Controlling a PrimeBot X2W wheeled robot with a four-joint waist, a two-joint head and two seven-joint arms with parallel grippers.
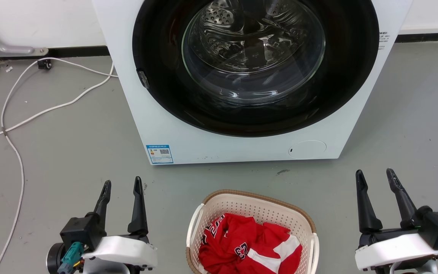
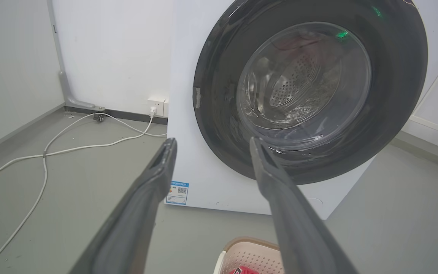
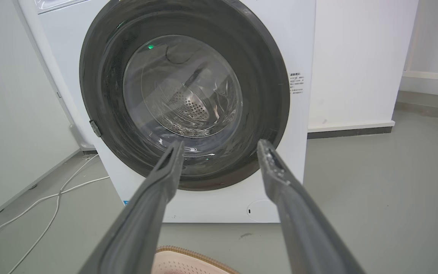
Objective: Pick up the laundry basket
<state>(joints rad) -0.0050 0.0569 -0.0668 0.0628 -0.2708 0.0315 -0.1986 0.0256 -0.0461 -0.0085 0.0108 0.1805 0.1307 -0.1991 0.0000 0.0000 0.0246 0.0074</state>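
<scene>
Head view: you have the cream perforated plastic laundry basket with brown woven-look rim (image 1: 257,198) on the grey floor (image 1: 70,152), between the arms, before the white front-loading washing machine (image 1: 158,114), red jersey (image 1: 249,243) inside. Left gripper (image 1: 122,182) and right gripper (image 1: 374,173): jaws spread, empty, clear of the basket. Left wrist view: jaws spread, basket corner at the bottom edge. Right wrist view: same, with the rim at the bottom edge.

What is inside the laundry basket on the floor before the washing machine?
A crumpled red jersey with white panels and printed numbers lies in the laundry basket. It covers the basket's floor, so anything beneath it cannot be seen.
</scene>
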